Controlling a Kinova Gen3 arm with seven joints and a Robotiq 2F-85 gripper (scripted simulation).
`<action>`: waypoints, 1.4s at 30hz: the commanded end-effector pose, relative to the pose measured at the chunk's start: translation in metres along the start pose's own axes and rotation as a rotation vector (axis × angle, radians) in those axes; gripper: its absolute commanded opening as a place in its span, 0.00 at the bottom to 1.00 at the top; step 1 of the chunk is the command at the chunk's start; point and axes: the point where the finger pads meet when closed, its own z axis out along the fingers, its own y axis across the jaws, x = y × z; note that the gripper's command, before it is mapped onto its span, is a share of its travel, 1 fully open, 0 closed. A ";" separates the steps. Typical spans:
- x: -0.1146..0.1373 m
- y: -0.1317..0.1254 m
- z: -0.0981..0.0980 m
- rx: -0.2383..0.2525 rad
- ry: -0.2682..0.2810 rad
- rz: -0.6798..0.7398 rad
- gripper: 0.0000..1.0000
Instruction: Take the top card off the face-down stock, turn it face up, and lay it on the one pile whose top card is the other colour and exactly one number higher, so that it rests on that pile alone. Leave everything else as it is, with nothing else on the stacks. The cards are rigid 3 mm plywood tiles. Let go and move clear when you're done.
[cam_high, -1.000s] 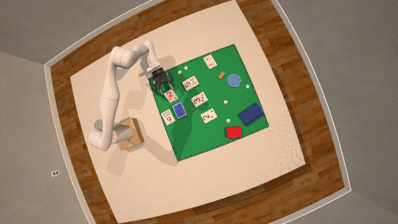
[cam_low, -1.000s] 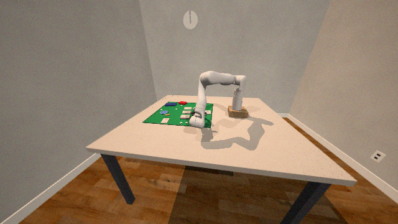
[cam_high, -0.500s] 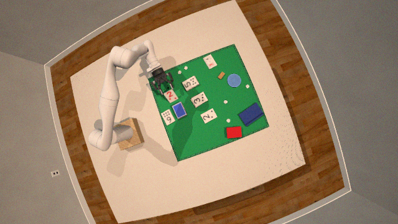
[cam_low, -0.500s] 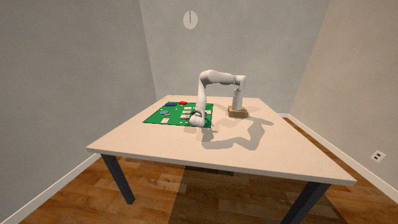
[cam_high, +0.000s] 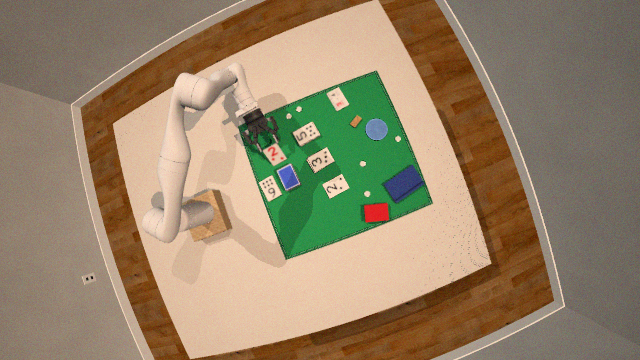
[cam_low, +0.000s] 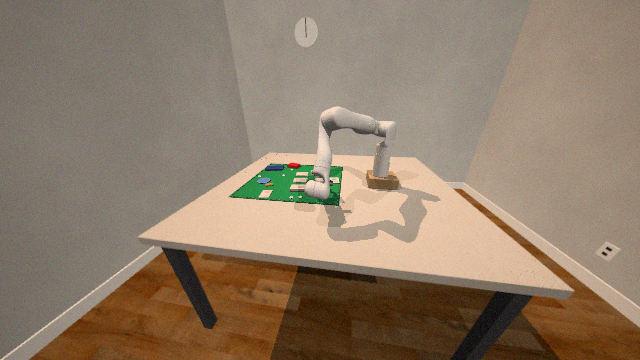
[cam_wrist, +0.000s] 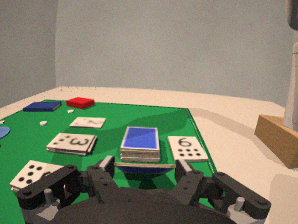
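Note:
My gripper (cam_high: 268, 145) (cam_wrist: 145, 166) is shut on the red 2 card (cam_high: 274, 154) (cam_wrist: 145, 168) by its side edges, near its rear edge. The card shows its face to the top view and its blue back to the wrist view, sloping down away from the gripper. The face-down stock (cam_high: 288, 177) (cam_wrist: 140, 140) lies just beyond it. The black 3 pile (cam_high: 320, 160) (cam_wrist: 72, 143) and black 5 pile (cam_high: 306, 133) (cam_wrist: 31, 175) lie beside it. The black 2 (cam_high: 336, 186) (cam_wrist: 88, 122) and black 6 (cam_high: 270, 188) (cam_wrist: 187, 148) lie face up.
A pale card with red print (cam_high: 338, 99), a blue disc (cam_high: 376, 129), a small brown block (cam_high: 355, 121), a navy box (cam_high: 404, 184) and a red box (cam_high: 376, 212) lie on the green mat (cam_high: 320, 225). Several small white pieces are scattered there. The wooden base block (cam_high: 217, 212) stands left of it in the top view.

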 end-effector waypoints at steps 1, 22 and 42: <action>0.004 -0.002 -0.002 -0.001 -0.024 0.006 0.71; 0.003 -0.002 -0.004 -0.004 -0.258 0.006 0.71; 0.001 -0.002 -0.005 -0.007 -0.558 0.006 0.71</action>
